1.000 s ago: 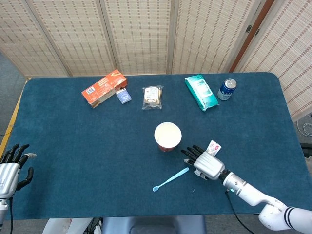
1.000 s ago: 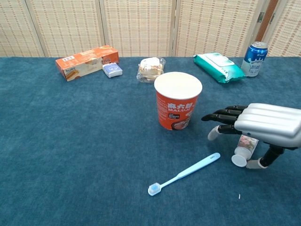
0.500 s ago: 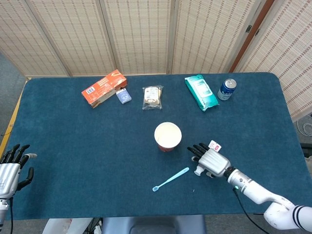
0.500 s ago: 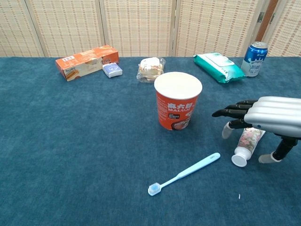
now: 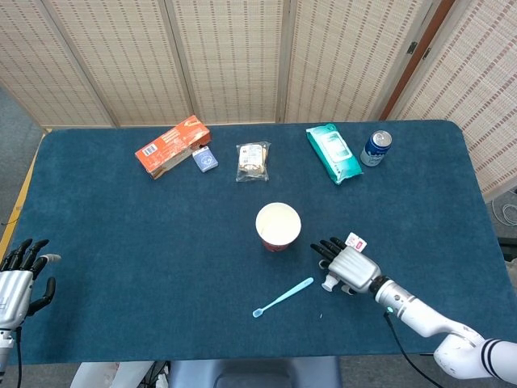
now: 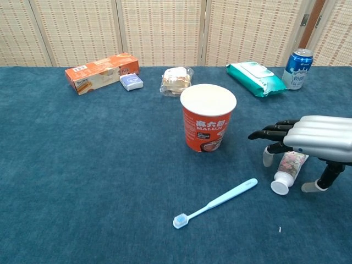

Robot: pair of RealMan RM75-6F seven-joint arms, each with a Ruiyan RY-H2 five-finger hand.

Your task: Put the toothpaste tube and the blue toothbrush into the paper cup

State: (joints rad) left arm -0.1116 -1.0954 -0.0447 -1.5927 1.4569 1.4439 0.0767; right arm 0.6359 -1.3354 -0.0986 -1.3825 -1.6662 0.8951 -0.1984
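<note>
One tube (image 6: 287, 170) is lying on the table (image 6: 82, 165), right of the one cup (image 6: 208, 117), cap toward the front. The right hand (image 6: 311, 144) is hovering over it, fingers apart and arched around it, not holding it. It has barely moved since a moment ago. One toothbrush (image 6: 215, 203) is lying in front of the cup. The left hand (image 5: 16, 283) is waiting at the table's edge, fingers spread. One can (image 6: 298, 60) is standing far back.

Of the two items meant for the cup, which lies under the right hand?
The toothpaste tube, under the right hand; the blue toothbrush lies apart on the cloth.
</note>
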